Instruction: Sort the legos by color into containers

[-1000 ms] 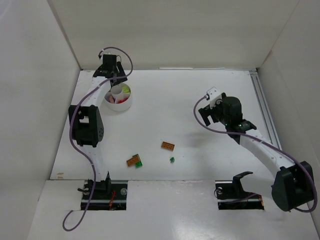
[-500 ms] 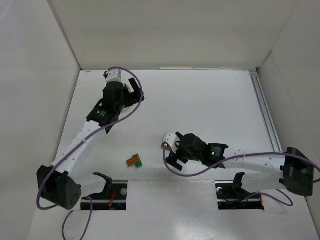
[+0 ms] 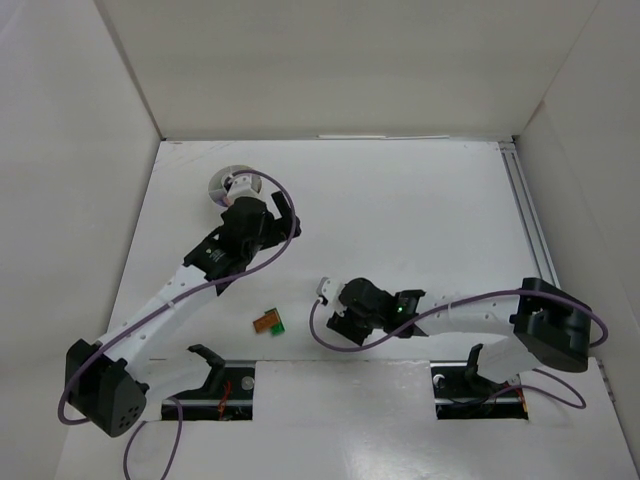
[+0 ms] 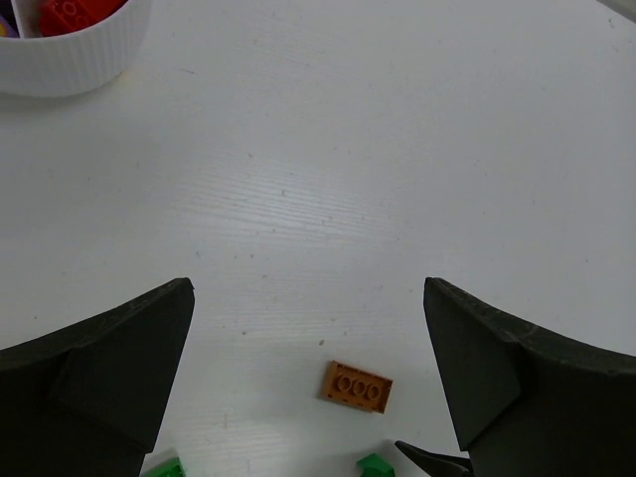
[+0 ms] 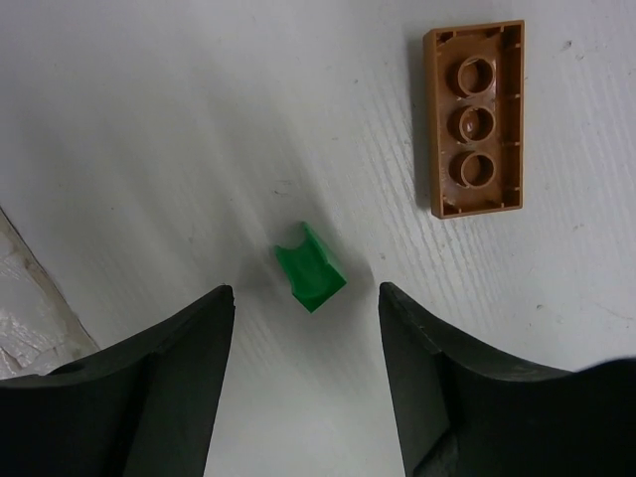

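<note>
The white divided dish (image 3: pixel 220 183) stands at the back left, partly behind my left arm. In the left wrist view it (image 4: pixel 70 60) holds red legos (image 4: pixel 75 12). My left gripper (image 3: pixel 287 222) is open and empty, hovering high over the table (image 4: pixel 308 338). An orange brick (image 4: pixel 357 386) and a tiny green brick (image 4: pixel 375 464) lie below it. My right gripper (image 3: pixel 335 312) is open, low over the table (image 5: pixel 303 328). The green brick (image 5: pixel 310 266) lies just ahead of its fingertips, between them. The orange brick (image 5: pixel 475 117) lies studs-down beyond it.
An orange brick joined to a green one (image 3: pixel 267 323) lies near the front edge, left of my right gripper; its green part shows in the left wrist view (image 4: pixel 164 467). White walls enclose the table (image 3: pixel 400 200) on three sides.
My left gripper has left the dish and moved right and toward the middle. My right arm swung down from the right side to the green and orange bricks near the front.
</note>
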